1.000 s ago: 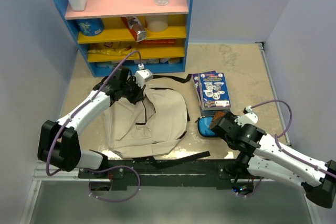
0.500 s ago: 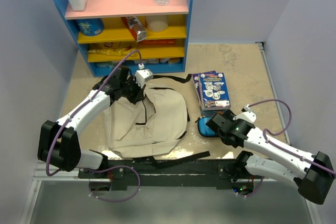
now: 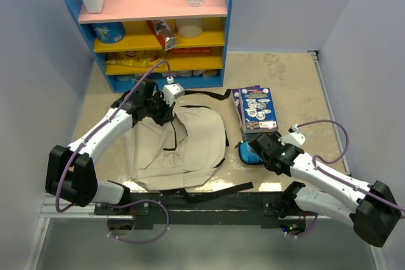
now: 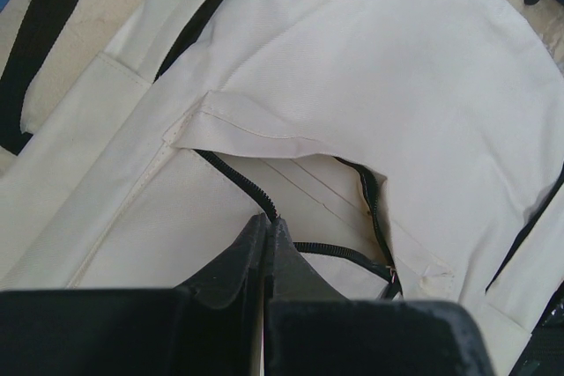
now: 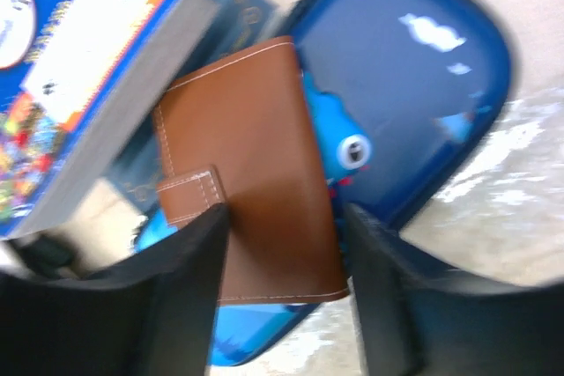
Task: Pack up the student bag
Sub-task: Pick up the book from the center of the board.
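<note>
Left jaws: closed on student bag (image 4: 370,85) zipper (image 4: 247,184)
Right jaws: flanking wallet (image 5: 256,147) on pencil case (image 5: 414,85), grip unclear

Right claw (image 5: 282,217) lower, narrower around wallet (image 5: 247,147)

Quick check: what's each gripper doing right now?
Left gripper: shut, pinching the student bag at its zipper.
Right gripper: open, straddling the brown wallet on the blue pencil case.

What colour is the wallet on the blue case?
The wallet is brown with pale stitching; best in the right wrist view.
</note>
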`<state>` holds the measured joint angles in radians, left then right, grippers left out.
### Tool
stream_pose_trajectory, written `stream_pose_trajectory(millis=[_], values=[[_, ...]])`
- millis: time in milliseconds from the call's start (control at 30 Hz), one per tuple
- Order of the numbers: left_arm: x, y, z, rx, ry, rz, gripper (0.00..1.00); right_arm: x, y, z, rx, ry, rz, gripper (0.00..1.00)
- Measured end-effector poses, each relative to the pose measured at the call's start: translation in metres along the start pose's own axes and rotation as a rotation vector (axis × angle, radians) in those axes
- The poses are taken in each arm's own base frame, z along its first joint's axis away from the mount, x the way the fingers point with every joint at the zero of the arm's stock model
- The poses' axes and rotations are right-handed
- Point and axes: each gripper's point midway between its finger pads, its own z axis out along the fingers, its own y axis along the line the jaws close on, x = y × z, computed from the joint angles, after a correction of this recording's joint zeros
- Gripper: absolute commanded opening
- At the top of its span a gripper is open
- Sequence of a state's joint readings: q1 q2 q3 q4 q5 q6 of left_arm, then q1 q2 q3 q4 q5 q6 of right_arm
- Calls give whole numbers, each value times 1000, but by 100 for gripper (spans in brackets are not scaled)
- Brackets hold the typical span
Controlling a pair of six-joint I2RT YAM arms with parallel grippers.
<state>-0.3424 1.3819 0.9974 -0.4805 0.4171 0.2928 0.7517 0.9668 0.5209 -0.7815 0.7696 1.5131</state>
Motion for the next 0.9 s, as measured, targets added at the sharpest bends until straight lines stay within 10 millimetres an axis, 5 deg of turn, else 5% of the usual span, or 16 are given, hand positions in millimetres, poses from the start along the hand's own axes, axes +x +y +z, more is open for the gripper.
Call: stream_pose_trajectory(millis=[300, 633, 900], values=[[1, 1, 0, 0, 2, 4, 0, 2, 18, -2, -94, 19, 90, 1], [1, 0, 0, 2, 3, 4, 0, 1, 39, -15, -211, 67, 94, 0], [-5, 0, -3, 6, -5, 7, 0, 14, 108, -69, -604, 221, 13, 0]])
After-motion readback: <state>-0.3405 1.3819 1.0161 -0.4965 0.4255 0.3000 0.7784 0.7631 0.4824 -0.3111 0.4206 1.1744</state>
